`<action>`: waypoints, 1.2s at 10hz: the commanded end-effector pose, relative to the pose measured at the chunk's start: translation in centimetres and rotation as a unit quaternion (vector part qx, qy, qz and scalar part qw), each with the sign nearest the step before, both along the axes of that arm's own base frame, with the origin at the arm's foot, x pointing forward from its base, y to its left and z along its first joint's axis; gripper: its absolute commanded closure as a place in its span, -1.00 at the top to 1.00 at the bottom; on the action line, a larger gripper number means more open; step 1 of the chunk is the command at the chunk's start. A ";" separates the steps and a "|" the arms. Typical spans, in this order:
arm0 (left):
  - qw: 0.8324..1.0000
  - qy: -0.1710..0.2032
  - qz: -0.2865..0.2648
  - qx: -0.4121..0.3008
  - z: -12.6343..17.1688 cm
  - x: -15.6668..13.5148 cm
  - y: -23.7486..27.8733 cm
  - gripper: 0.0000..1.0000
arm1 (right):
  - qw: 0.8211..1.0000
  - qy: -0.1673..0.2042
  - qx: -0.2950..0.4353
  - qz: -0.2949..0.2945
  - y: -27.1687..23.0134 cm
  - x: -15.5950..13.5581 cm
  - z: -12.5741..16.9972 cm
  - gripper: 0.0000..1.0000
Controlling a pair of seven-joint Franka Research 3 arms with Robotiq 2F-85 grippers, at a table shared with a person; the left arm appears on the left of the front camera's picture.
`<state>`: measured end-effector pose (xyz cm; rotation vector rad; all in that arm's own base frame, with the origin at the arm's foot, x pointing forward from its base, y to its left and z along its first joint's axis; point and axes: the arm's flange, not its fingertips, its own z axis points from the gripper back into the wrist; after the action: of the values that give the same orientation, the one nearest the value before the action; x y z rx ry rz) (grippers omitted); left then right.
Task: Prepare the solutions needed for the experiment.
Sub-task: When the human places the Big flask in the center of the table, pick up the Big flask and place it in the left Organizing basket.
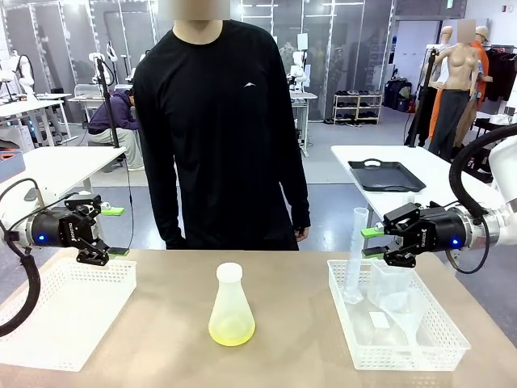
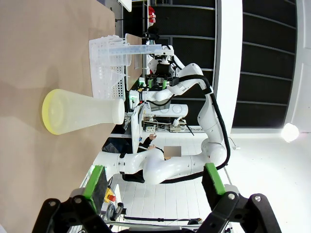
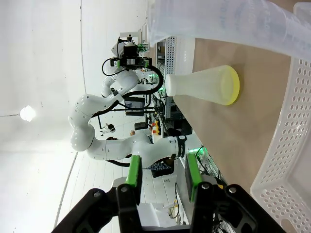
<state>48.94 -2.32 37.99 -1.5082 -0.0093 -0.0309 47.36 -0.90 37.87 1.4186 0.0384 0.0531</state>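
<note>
Nearest me stands the flask [image 1: 231, 311] at mid-table, with the solutions [image 1: 231, 331] a shallow yellow-green layer in its base. The left gripper [image 1: 116, 232] is spread wide and empty by the left basket [image 1: 121, 301]. The right gripper [image 1: 372, 242], half spread, pinches nothing beside the measuring cylinder [image 1: 356, 259]. I'd clasp it squarely and lift clear of the right basket [image 1: 456, 343] wall. Bare table flanks the flask.

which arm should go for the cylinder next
Right. The right gripper hovers open just beside the cylinder standing in the right basket. The left gripper is over the other basket, beyond the flask, likely a much longer reach.
</note>
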 end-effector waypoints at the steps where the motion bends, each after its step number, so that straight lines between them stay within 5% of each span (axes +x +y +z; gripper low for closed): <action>1: 1.000 -0.001 0.001 -0.002 0.2 0.0 0.0 1.00 | 1.000 0.001 -0.005 0.004 0.0 0.0 0.1 -0.07; 4: 1.000 0.000 0.000 0.000 0.0 0.0 0.0 1.00 | 1.000 0.001 -0.005 0.004 0.0 0.0 0.1 -0.07; 6: 0.991 -0.112 -0.021 0.067 1.2 0.4 -0.3 1.00 | 1.000 0.001 -0.005 0.004 0.0 0.0 0.1 -0.07; 8: 0.964 -0.250 -0.041 0.075 3.7 -0.7 -2.5 1.00 | 1.000 0.001 -0.005 0.004 0.0 0.0 0.1 -0.07; 11: 0.910 -0.397 -0.114 -0.040 6.9 -1.7 -8.1 1.00 | 1.000 0.001 -0.005 0.004 0.0 0.0 0.1 -0.07; 12: 0.898 -0.419 -0.126 -0.052 7.1 -1.5 -9.7 1.00 | 1.000 0.001 -0.005 0.004 0.0 0.0 0.1 -0.07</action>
<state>47.25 -11.41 46.12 -1.4287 -0.5022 -0.8200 47.38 -0.91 37.87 1.4184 0.0384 0.0531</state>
